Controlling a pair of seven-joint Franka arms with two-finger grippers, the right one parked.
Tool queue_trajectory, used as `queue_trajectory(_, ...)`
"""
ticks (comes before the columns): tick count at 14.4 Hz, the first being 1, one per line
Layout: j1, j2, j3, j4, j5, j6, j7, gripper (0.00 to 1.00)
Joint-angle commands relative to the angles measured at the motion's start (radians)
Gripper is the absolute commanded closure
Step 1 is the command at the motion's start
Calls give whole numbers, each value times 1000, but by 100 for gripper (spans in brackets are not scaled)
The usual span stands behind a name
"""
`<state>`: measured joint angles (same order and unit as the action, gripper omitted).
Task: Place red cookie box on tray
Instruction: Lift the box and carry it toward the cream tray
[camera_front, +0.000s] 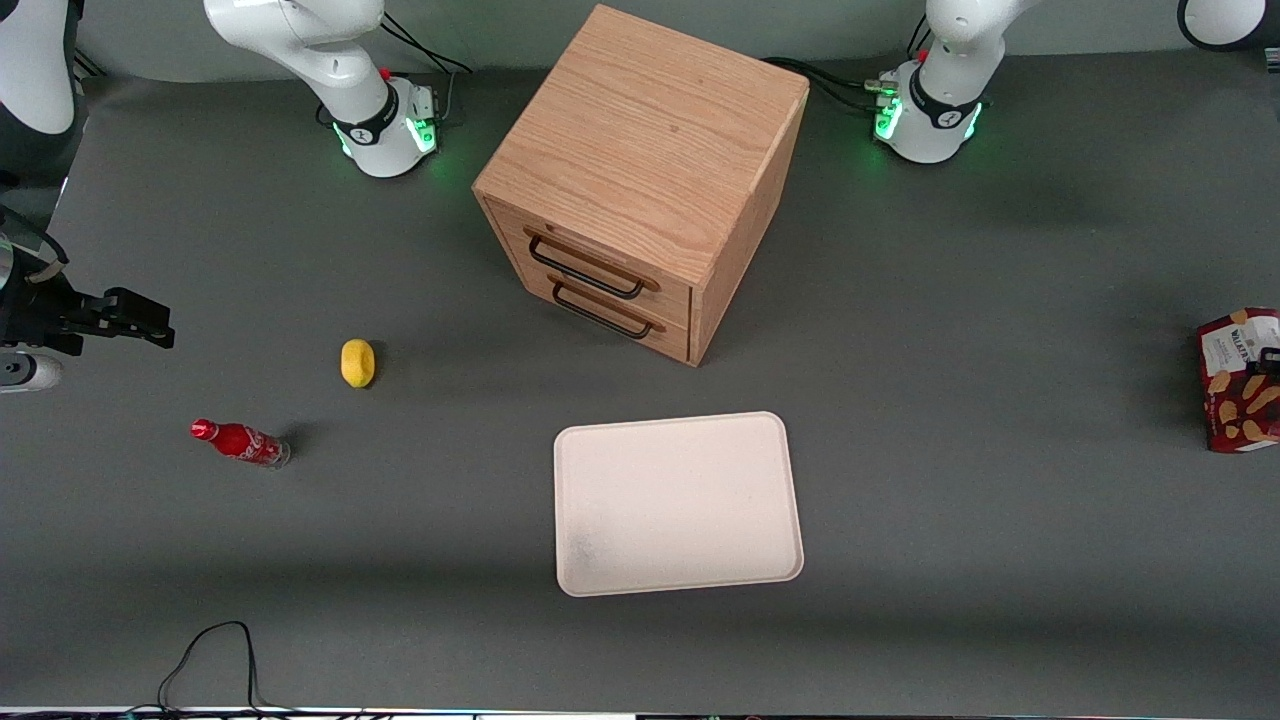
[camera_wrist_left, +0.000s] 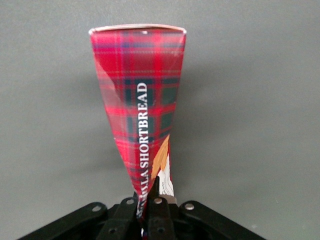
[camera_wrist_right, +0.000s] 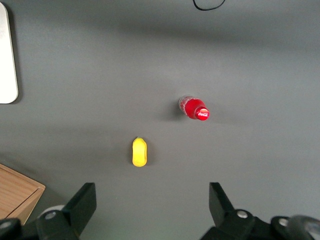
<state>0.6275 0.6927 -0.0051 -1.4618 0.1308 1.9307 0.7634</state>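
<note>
The red cookie box (camera_front: 1238, 380) is dark red with tan cookie shapes and a white label at its upper end. It is held in the air at the working arm's end of the table, far sideways from the tray. My left gripper (camera_front: 1270, 360) is shut on the box's top end. In the left wrist view the gripper (camera_wrist_left: 150, 202) pinches the red tartan box (camera_wrist_left: 142, 105), which hangs from the fingers toward the grey table. The cream-white tray (camera_front: 680, 500) lies flat with nothing on it, nearer the front camera than the drawer cabinet.
A wooden drawer cabinet (camera_front: 640, 180) with two black-handled drawers stands mid-table. A yellow lemon (camera_front: 357, 362) and a small red soda bottle (camera_front: 240, 442) lie toward the parked arm's end. A black cable (camera_front: 210, 650) loops near the front edge.
</note>
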Motion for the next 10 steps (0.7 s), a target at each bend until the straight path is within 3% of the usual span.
queue_trajectory(1, -28, -155, 7, -3, -3, -155, -13, 100)
queue_trajectory(5, -48, -295, 7, 95, -2, -387, -16, 100)
queue_trajectory(10, -80, -305, 7, 296, 3, -599, -16, 100)
